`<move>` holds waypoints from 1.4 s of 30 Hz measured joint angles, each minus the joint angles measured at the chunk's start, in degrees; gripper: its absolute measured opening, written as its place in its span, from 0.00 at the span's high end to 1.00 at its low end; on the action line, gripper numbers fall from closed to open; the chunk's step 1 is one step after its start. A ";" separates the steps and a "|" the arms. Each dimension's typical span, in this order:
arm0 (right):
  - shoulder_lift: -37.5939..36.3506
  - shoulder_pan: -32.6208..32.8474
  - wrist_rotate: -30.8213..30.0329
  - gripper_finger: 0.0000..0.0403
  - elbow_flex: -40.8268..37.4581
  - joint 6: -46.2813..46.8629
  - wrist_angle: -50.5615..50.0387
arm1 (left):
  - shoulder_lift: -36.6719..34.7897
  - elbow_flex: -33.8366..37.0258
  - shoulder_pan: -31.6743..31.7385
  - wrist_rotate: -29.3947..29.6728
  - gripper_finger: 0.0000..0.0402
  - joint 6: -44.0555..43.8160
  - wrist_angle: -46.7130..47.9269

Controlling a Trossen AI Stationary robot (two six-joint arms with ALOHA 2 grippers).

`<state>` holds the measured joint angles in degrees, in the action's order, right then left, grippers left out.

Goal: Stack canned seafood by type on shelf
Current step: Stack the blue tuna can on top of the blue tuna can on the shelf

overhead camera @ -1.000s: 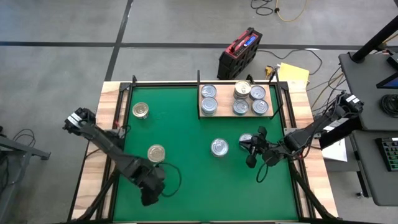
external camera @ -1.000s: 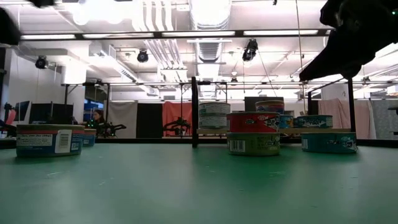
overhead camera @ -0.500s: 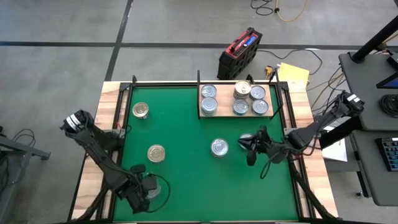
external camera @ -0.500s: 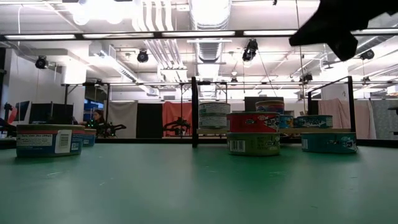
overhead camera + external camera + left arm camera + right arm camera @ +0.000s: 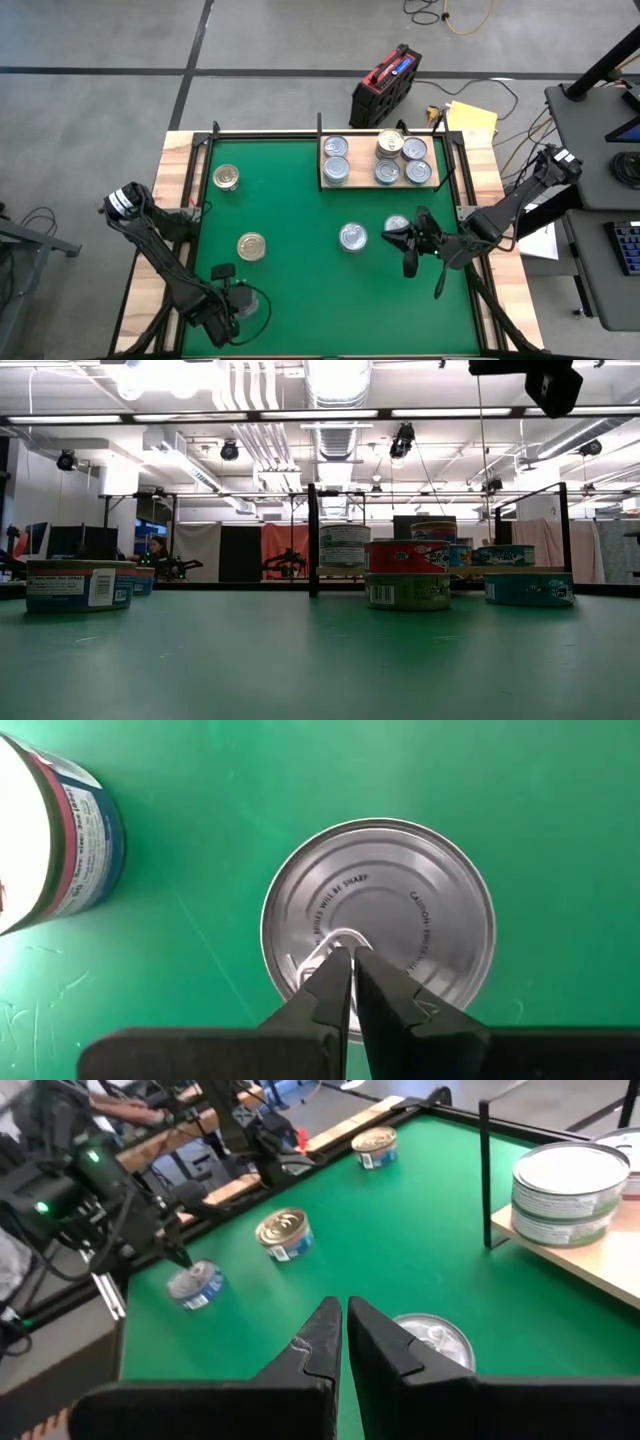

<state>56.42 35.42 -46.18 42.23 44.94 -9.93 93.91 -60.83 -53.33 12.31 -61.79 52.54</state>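
Holding six short round tins, five with silvery lids point(image 5: 377, 158) and one with a gold lid, two doubled, the pale wooden shelf board point(image 5: 380, 184) sits at one o'clock on the green mat point(image 5: 300, 250). Gold-lidded tins lie at ten o'clock point(image 5: 226, 177) and nine o'clock point(image 5: 251, 246); silver-lidded tins rest right of centre point(image 5: 352, 237) and at three o'clock point(image 5: 397, 224). Left gripper point(image 5: 350, 966), jaws shut and empty, tips over a silver lid's pull ring point(image 5: 378, 925) at seven o'clock. Right gripper point(image 5: 394, 238), jaws shut and empty, hovers beside the three o'clock tin.
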 joint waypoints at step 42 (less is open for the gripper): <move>0.04 -0.02 0.10 0.97 -1.63 0.90 -3.26 | 1.36 4.73 0.86 5.32 1.00 -2.67 -16.00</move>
<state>56.47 35.40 -46.09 40.59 45.84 -13.19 95.26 -56.11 -52.47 17.63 -64.46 36.54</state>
